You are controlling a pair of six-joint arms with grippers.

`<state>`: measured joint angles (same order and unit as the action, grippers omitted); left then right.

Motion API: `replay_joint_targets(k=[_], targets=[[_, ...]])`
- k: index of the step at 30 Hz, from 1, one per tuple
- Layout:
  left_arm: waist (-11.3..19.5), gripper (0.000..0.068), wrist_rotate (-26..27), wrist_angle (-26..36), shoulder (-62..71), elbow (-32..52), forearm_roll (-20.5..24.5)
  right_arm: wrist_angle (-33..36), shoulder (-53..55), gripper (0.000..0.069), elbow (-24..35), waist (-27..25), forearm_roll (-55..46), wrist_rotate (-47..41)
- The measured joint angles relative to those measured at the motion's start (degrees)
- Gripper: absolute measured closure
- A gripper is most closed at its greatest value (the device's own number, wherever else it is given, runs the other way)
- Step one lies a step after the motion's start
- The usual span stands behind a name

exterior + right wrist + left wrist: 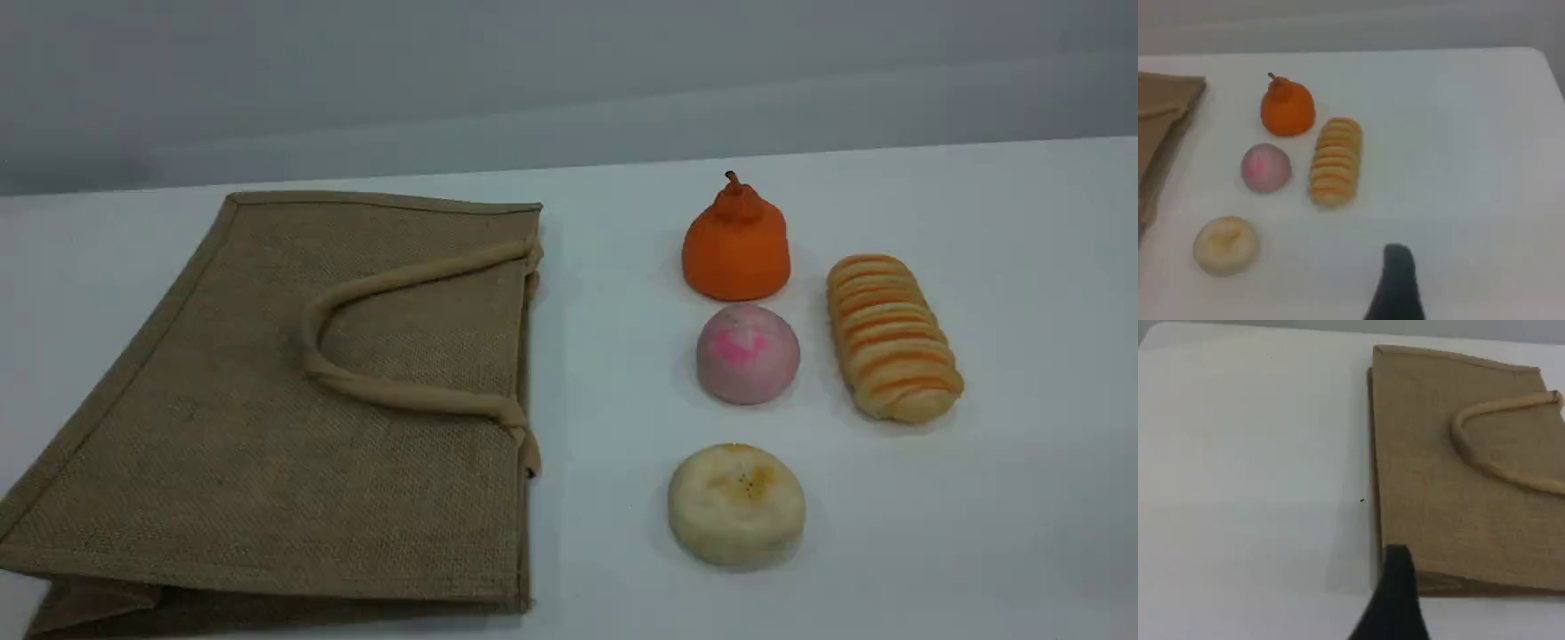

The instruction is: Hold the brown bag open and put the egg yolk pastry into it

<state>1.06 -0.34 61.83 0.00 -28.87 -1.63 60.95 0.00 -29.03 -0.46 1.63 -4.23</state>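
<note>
Over the white table [978, 533], only wrist views are showing left gripper [1397, 570] and right gripper [1398, 267], both gaping wide.

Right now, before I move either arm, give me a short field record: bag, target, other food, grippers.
bag: brown bag flat on the table, mouth closed and facing the food, handle lying on top
target: egg yolk pastry, frontmost item, right of the bag, untouched
other food: pink bun, orange pear-shaped piece behind it, striped bread farthest right
left gripper: open, holding nothing, by the bag's end away from its handle
right gripper: open, holding nothing, over bare table right of the pastry
</note>
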Motion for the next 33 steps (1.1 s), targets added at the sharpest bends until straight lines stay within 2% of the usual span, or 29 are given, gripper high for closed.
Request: replay_joint_targets(k=[30,33], targets=[[-0.13,0.0125,0.34,0.0,0.0,0.0,0.0,-0.15,0.0,0.0181,0.0,0.0,2.15,0.0],[-0.13,0.0125,0.92,-1.7,0.69,-1.55,-0.51,-0.55,0.0,0.0181,-0.11,0.0,2.56,1.54]])
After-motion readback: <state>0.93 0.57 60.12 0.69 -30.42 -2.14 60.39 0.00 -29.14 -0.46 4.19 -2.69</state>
